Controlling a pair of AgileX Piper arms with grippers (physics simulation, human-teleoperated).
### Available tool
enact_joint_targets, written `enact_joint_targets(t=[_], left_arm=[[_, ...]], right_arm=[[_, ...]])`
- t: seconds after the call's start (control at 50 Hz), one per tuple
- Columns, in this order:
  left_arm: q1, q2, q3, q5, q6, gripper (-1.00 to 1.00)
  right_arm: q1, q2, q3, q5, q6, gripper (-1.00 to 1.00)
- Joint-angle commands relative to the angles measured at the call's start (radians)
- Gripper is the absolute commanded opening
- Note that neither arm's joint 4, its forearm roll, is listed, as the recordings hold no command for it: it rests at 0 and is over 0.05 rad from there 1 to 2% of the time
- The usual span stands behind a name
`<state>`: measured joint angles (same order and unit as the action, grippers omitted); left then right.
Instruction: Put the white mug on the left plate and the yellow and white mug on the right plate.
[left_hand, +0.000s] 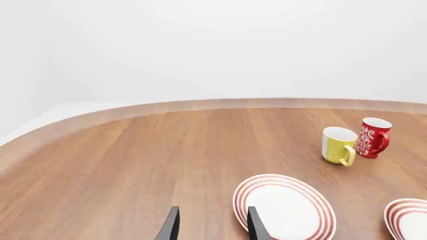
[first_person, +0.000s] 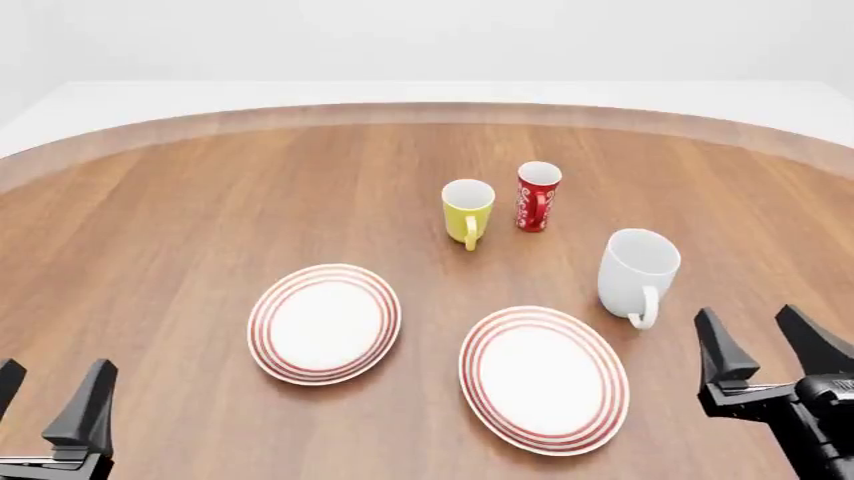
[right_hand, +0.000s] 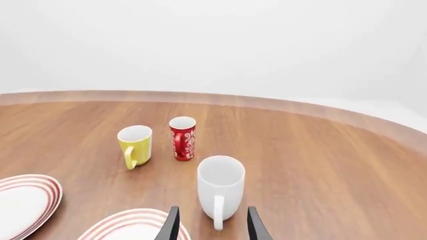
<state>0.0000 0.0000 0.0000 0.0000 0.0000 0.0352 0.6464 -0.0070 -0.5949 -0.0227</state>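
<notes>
One wooden table (first_person: 200, 200) carries two plates and three mugs, and two grippers hover low at its near edge. The left plate (first_person: 324, 323) lies flat ahead and to the right of the left gripper (first_person: 51, 400), whose fingers are spread with nothing between them. The right plate (first_person: 543, 377) lies flat to the left of the right gripper (first_person: 771, 345), whose fingers are likewise parted and empty. The white mug (first_person: 637, 274) stands upright, mouth up, just ahead and slightly left of the right gripper, on bare wood beside the right plate's far right rim; its loop handle points back toward that gripper. The yellow and white mug (first_person: 467, 211) stands upright farther ahead and left of the right gripper, handle facing the near edge. The red mug (first_person: 538, 196) stands just beside it, on its right.
</notes>
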Motion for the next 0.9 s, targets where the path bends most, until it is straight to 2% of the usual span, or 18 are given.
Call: enact_joint_targets(t=[0.02, 0.44, 0.9], left_arm=[[0.0, 0.0, 0.0, 0.0, 0.0, 1.0], [0.0, 0.0, 0.0, 0.0, 0.0, 1.0], [0.0, 0.0, 0.0, 0.0, 0.0, 1.0]], right_arm=[[-0.002, 0.207, -0.007, -0.182, 0.002, 1.0], [-0.019, 0.498, -0.013, -0.42, 0.026, 1.0], [-0.041, 0.71, -0.037, -0.568, 0.041, 1.0]])
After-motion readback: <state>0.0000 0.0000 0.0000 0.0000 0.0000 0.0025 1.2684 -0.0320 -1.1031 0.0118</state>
